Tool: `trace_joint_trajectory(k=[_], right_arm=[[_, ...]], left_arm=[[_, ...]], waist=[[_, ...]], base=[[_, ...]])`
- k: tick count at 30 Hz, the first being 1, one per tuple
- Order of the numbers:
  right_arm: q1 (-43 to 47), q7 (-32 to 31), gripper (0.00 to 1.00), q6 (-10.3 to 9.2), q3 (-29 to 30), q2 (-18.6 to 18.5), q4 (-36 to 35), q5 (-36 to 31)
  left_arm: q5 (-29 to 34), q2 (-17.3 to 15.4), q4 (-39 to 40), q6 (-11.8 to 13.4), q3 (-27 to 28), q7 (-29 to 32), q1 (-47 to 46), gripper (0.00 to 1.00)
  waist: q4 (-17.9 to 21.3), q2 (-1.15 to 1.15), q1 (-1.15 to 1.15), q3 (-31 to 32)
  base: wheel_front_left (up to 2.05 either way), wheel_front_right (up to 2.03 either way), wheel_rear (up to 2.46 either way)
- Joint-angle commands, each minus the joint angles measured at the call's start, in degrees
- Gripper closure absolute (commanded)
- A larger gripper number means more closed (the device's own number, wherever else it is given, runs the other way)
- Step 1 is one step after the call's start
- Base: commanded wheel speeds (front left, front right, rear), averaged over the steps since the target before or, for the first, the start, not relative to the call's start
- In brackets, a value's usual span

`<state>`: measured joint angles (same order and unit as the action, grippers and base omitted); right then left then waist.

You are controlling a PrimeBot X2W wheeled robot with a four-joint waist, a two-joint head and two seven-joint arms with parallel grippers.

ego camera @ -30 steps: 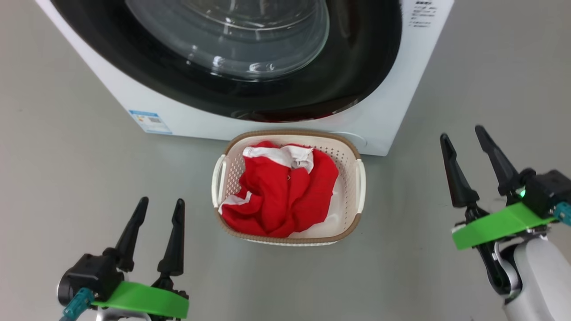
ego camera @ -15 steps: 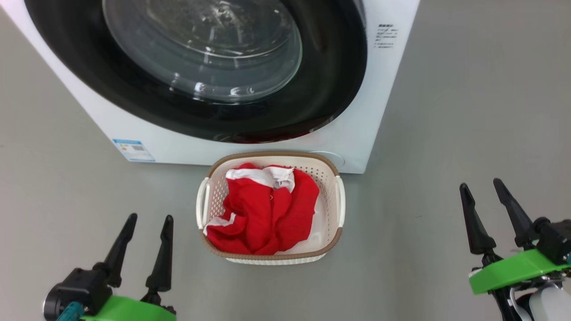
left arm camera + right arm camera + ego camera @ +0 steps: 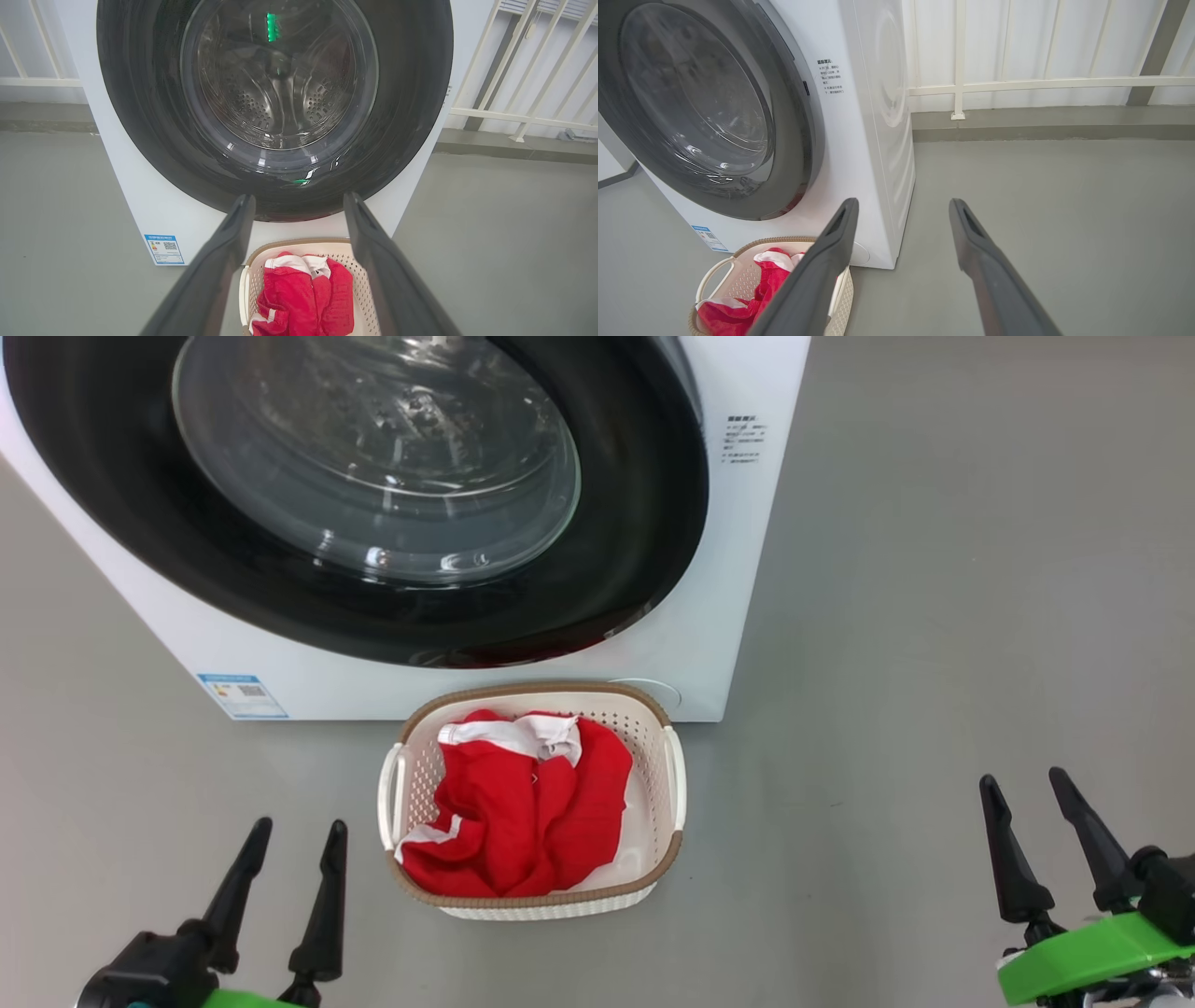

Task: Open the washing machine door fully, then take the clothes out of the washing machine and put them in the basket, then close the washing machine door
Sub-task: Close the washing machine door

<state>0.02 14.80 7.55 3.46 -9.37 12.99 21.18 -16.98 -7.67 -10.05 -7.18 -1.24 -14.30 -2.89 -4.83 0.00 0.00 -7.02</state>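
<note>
Washing machine: one, white, at 11 o'clock of the head view, standing on the grey floor; its top and left side are cut off.
Washing machine door: one, its black rim lying flat against the machine front, with one glass bowl at the centre. The perforated drum shows dimly through the glass in the left wrist view.
Basket: one, on the floor at 6 o'clock of the machine, close under its front; whether they touch I cannot tell.
Clothes: one red heap with white trim, inside the basket. It is too bundled to count the garments.
Stickers: two. A blue label is at 7 o'clock of the door, and a block of small print at 3 o'clock, too small to read.
Left gripper: at 7 o'clock, two fingers spread apart, nothing between them; its body is cut off by the bottom edge.
Right gripper: at 4 o'clock, two fingers spread apart, holding nothing, well apart from the basket.
Railing: white bars behind the machine.
</note>
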Motion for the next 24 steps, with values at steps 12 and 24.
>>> trace_joint_trajectory(k=[12,24], right_arm=[[3.3,0.2,0.0,-0.06,0.8,-0.6,-2.0,0.1],[6.6,0.2,0.0,-0.06,2.2,0.0,-2.2,-0.1]], left_arm=[[0.2,-1.7,2.1,-0.3,4.5,-0.7,1.9,0.0],[0.2,-1.8,3.1,-0.3,6.1,-0.7,4.5,0.0]], waist=[[1.9,0.0,0.0,1.9],[2.5,0.0,0.0,3.4]], base=[[0.0,0.0,0.0],[0.0,0.0,0.0]])
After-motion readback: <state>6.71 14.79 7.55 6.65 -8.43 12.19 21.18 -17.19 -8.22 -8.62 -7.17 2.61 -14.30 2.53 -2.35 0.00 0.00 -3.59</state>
